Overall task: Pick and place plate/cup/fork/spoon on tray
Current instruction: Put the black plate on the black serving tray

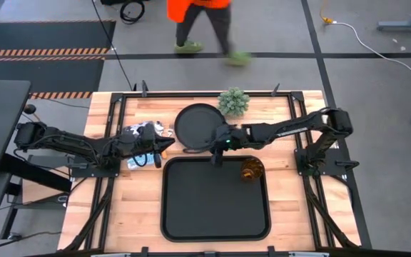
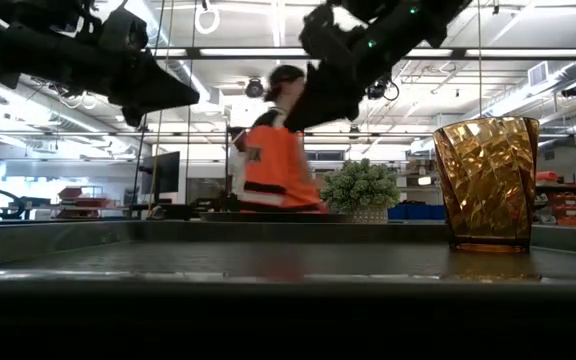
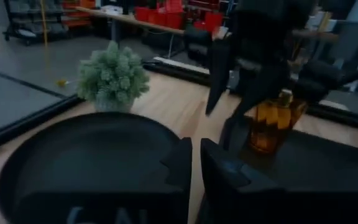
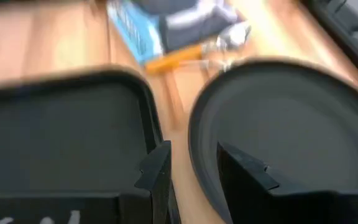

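On the wooden desk [image 1: 127, 200] I see the large black rectangular tray [image 1: 216, 200] with rounded corners lying near the front edge, between the two arms. The small amber-brown translucent glass cup [image 1: 252, 170] stands upright inside the tray, in its far right corner; the low view shows it upright on the tray floor.

Behind the tray, the round black plate [image 1: 195, 125] with a raised rim rests on the desk, its front edge close to the tray's far rim. A small green potted plant [image 1: 233, 101] stands just beside the plate on its right.

My right gripper [image 1: 218, 148] hangs over the gap between plate and tray. Its wrist view shows the fingers [image 4: 244, 171] spread, holding nothing, with the plate rim under one finger and the tray corner by the other.

My left gripper [image 1: 167, 144] sits to the left of the plate, tips pointing toward it. Its fingers [image 3: 179, 165] stand close together with a narrow gap, and I see nothing held between them.

Left of the plate, an orange handle [image 4: 176, 59] with a silver metal end lies against a blue-and-white packet [image 1: 143, 135]. I cannot tell whether it is the fork or the spoon.
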Robot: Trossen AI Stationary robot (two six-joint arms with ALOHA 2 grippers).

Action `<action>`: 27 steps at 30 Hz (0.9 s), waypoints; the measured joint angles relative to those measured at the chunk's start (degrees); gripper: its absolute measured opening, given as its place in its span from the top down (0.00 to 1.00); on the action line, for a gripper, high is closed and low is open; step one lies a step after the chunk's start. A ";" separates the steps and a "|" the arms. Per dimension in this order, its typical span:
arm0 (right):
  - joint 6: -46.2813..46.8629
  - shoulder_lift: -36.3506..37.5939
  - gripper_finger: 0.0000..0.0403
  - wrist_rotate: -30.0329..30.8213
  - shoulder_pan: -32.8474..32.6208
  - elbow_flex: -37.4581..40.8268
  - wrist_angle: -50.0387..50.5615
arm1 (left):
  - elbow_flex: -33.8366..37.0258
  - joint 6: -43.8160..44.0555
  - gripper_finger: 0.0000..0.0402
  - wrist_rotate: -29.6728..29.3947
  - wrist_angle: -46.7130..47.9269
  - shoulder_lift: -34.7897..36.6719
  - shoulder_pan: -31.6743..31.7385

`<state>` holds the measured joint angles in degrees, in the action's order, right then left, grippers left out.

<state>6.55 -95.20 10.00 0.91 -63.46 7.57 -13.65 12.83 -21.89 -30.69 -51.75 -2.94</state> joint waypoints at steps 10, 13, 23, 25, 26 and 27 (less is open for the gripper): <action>-2.55 -7.35 0.67 2.54 -0.45 -6.78 6.25 | 0.08 -0.02 0.88 -2.92 10.78 7.44 0.00; -2.72 -7.99 0.67 2.87 -0.78 -6.76 6.21 | 0.07 0.12 0.88 -3.28 14.29 10.44 0.00; -10.92 -8.96 0.67 8.48 -0.90 -6.39 6.33 | 0.04 2.46 0.88 -5.14 16.54 13.21 0.00; -11.27 -10.15 0.67 8.47 -1.09 -6.26 5.72 | 0.04 2.46 0.88 -5.14 16.91 13.19 0.00; -11.25 -10.70 0.67 8.44 -1.22 -6.30 5.59 | 0.04 2.44 0.88 -5.12 16.93 13.14 0.00; -11.27 -11.18 0.67 8.45 -1.35 -6.30 6.32 | 0.04 2.46 0.88 -5.12 16.87 13.18 0.00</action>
<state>-4.72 -106.38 18.45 -0.44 -69.76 13.89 -13.61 15.29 -27.00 -13.82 -38.57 -2.94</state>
